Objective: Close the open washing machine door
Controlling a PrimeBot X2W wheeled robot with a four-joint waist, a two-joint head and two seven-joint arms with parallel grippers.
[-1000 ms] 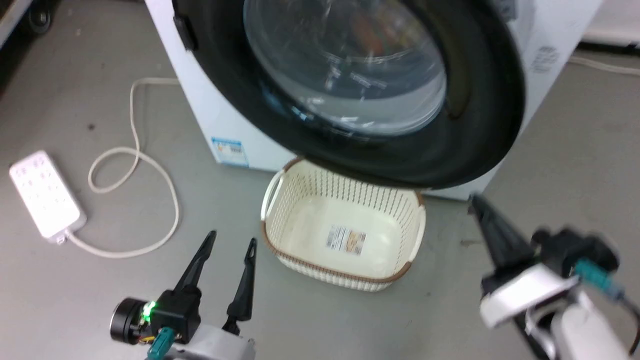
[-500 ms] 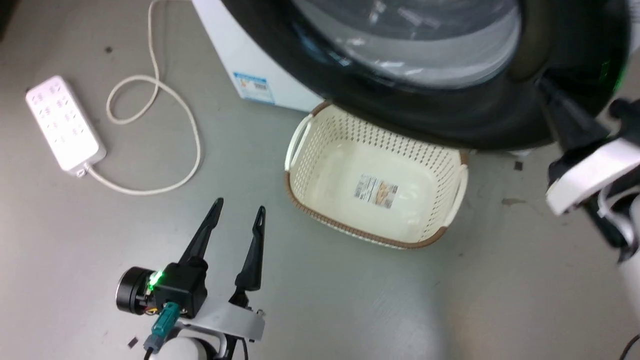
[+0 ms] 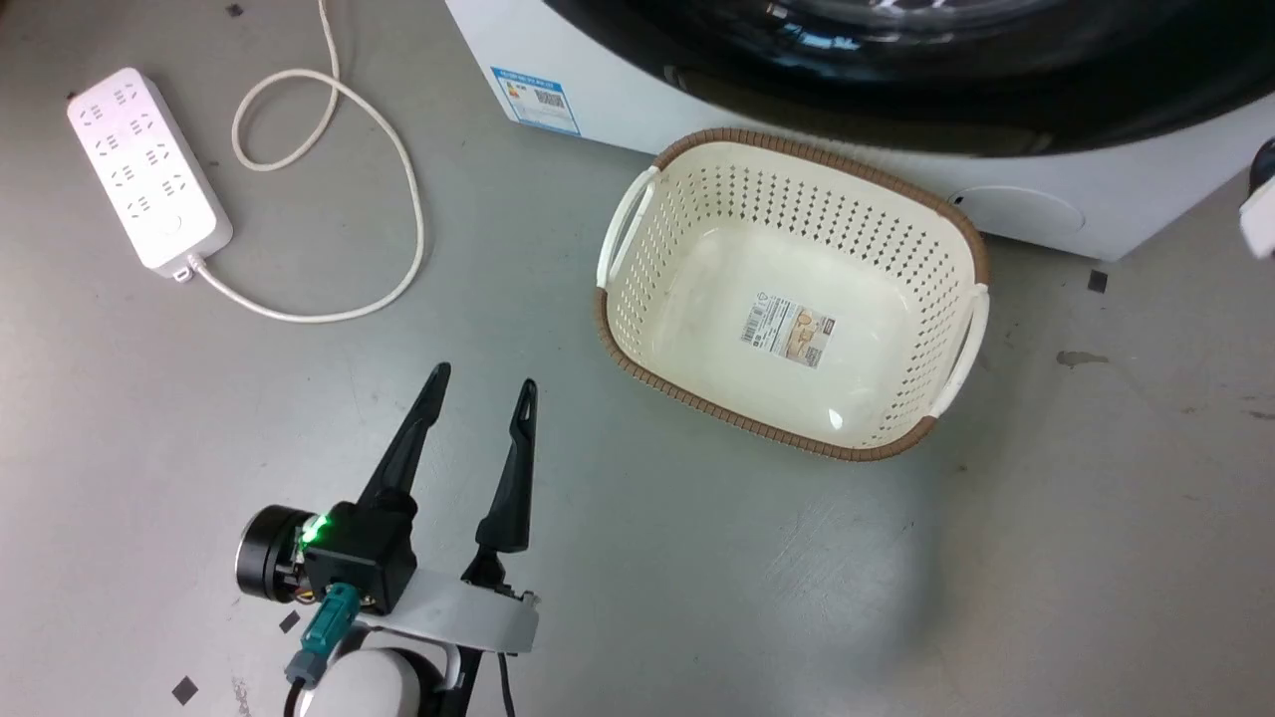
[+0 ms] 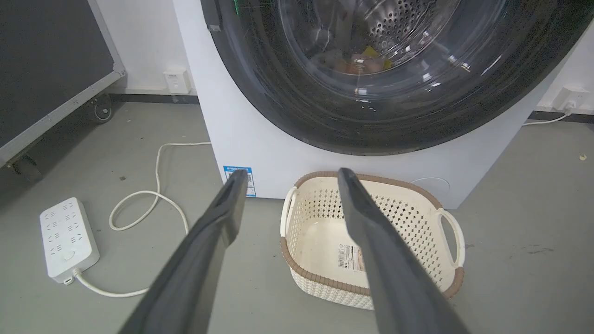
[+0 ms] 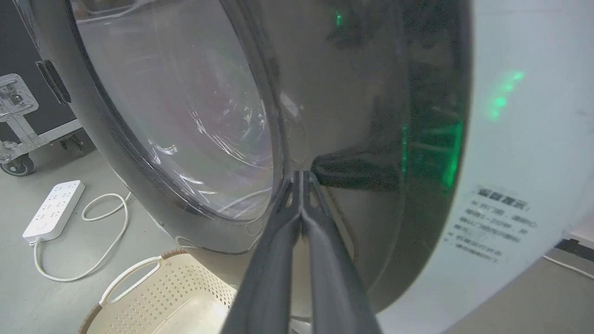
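Against the wide black plastic rim of the large round washing machine door (image 5: pixel 241 116), just beside its bulging clear glass, the right gripper (image 5: pixel 301 178) had its two dark fingers pressed together on nothing, tips touching or all but touching the plastic. The door lay close to the white washing machine front (image 3: pixel 618 80); whether it had latched could not be told. The closing push looked nearly done, and the next move probably called for a firm, straight press at that rim until the catch took.

The left gripper (image 3: pixel 484 376) hung idle over the grey concrete floor (image 3: pixel 996 558), fingers moderately spread and empty. A cream perforated plastic basket (image 3: pixel 809 151) with a brown rim stood just before the machine. A corded white power strip (image 3: pixel 147 169) lay well to its left.
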